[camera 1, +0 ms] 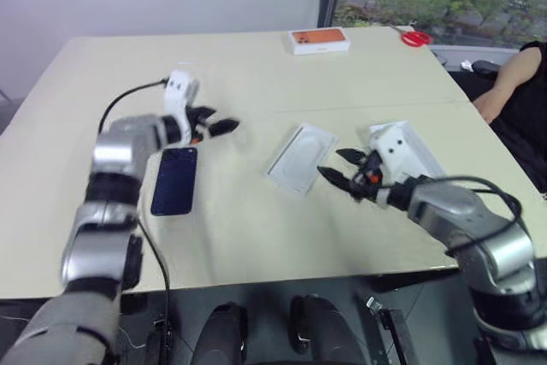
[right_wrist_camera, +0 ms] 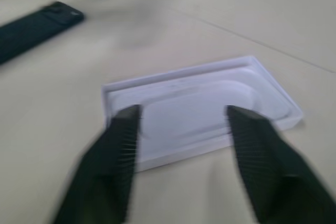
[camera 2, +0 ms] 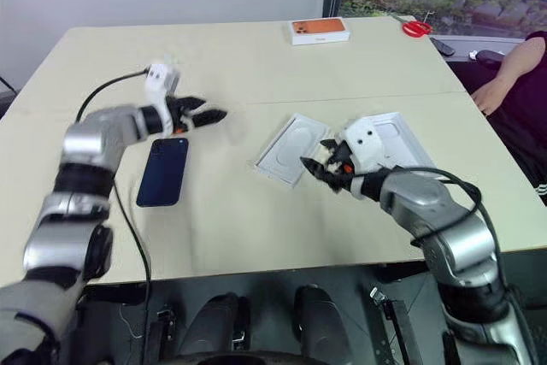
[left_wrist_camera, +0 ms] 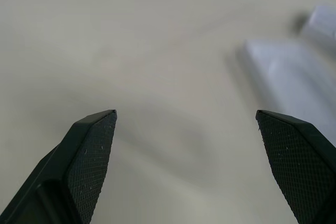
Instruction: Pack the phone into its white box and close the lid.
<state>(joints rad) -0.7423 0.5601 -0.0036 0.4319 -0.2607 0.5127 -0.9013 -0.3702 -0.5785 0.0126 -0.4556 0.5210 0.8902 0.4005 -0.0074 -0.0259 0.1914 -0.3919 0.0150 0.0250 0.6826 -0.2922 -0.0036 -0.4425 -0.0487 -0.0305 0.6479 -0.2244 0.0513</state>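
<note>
The dark blue phone (camera 1: 174, 180) lies flat on the table, also seen at the phone's end (right_wrist_camera: 37, 24). My left gripper (camera 1: 224, 118) hovers open just beyond its far end, nothing between the fingers (left_wrist_camera: 92, 145). The open white box base with an oval recess lies mid-table. My right gripper (camera 1: 329, 161) is at its near right edge, fingers (right_wrist_camera: 123, 145) apart and hovering above the table. The lid lies behind my right wrist, partly hidden.
A white box with an orange phone picture (camera 1: 319, 39) sits at the far edge, red scissors (camera 1: 416, 38) beside it. A person's arm (camera 1: 508, 83) rests at the table's right side. Bare tabletop (camera 1: 256, 237) stretches in front of the phone and box base.
</note>
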